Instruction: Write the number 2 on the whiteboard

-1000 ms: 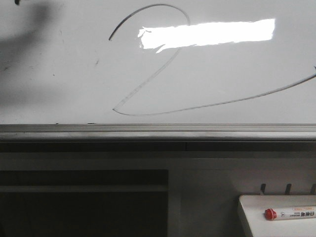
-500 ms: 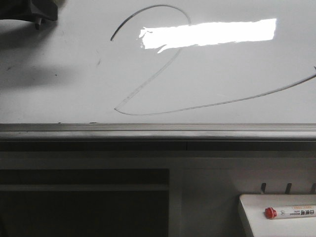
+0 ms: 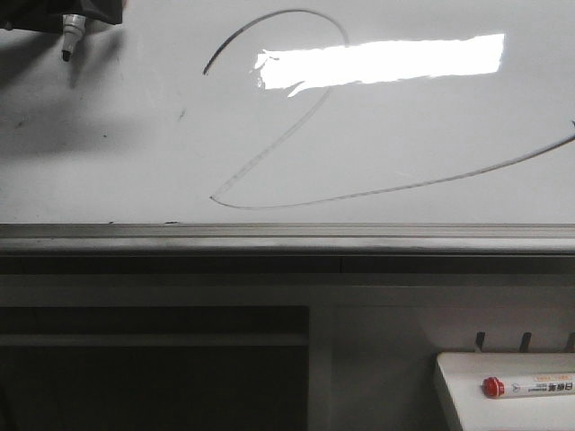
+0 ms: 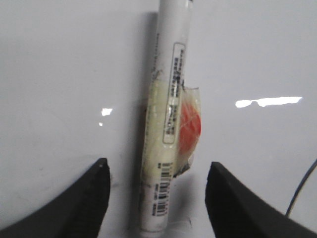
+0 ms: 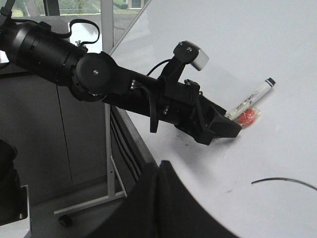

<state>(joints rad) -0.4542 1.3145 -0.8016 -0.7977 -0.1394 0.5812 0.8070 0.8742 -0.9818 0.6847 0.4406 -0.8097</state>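
Note:
The number 2 (image 3: 260, 154) is drawn in thin dark grey on the whiteboard (image 3: 431, 126), its base sweeping off to the right. My left gripper (image 4: 156, 166) is at the board's upper left, its dark body (image 3: 81, 11) at the front view's top edge. Its jaws stand wide apart. A white marker (image 4: 166, 114) with tape and a red patch sticks out between them, touching neither finger, its tip (image 3: 66, 52) left of the 2. The right wrist view shows this arm (image 5: 223, 126) and the marker (image 5: 250, 99). My right gripper (image 5: 159, 166) is shut and empty.
The grey metal rail (image 3: 287, 238) runs below the board. A small white tray (image 3: 476, 409) at the lower right holds a red-capped marker (image 3: 526, 387). A bright light reflection (image 3: 377, 61) lies across the 2. A metal stand leg (image 5: 106, 168) is beside the board.
My left gripper and its marker have come down into the front view at the top left. The shadow on the board's left side has shrunk. The 2 is unchanged.

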